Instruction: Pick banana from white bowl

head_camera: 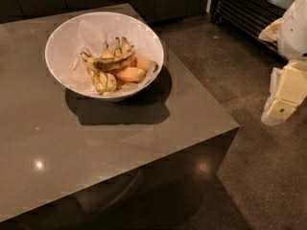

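The white bowl [67, 42] stands on the brown table, towards its far right part, lined with crinkled white paper. The banana [112, 61], long, curved and with dark bruised patches, lies across the top of the fruit pile inside the bowl. My gripper [287, 92], a cream-white block on a white arm, hangs at the far right edge of the view. It is over the floor, well to the right of the bowl and off the table, and it holds nothing that I can see.
A smooth orange-yellow fruit [129, 74] and shorter speckled bananas [103, 80] lie under the banana in the bowl. The table's right edge [211, 95] runs between bowl and gripper. Dark cabinets stand behind, and a metal grille [244, 8] is at the back right.
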Motion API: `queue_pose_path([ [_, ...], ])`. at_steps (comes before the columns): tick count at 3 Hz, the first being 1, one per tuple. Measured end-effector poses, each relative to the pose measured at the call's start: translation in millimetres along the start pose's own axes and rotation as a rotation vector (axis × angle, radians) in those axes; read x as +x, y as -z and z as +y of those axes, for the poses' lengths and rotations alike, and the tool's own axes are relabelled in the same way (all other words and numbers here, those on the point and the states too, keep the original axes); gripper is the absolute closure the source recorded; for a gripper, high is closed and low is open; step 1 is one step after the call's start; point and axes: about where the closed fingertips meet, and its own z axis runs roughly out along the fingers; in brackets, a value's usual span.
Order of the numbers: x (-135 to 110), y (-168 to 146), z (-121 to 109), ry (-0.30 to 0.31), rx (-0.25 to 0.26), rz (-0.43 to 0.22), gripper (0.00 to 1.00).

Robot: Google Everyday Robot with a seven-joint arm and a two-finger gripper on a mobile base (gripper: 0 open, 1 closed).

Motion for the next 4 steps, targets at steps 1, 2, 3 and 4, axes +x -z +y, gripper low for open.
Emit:
queue_pose_path([
  [1,0.0,0.0,0.0,0.000,0.000,0.000,0.00],
  [2,-27.7,6.5,-18.7,0.027,0.009,-0.013,0.00],
  [3,-64.8,17.7,-42.7,0.110,0.026,0.001,0.00],
  [4,-98.2,19.4,-63.1,0.196,0.032,0.008,0.00],
])
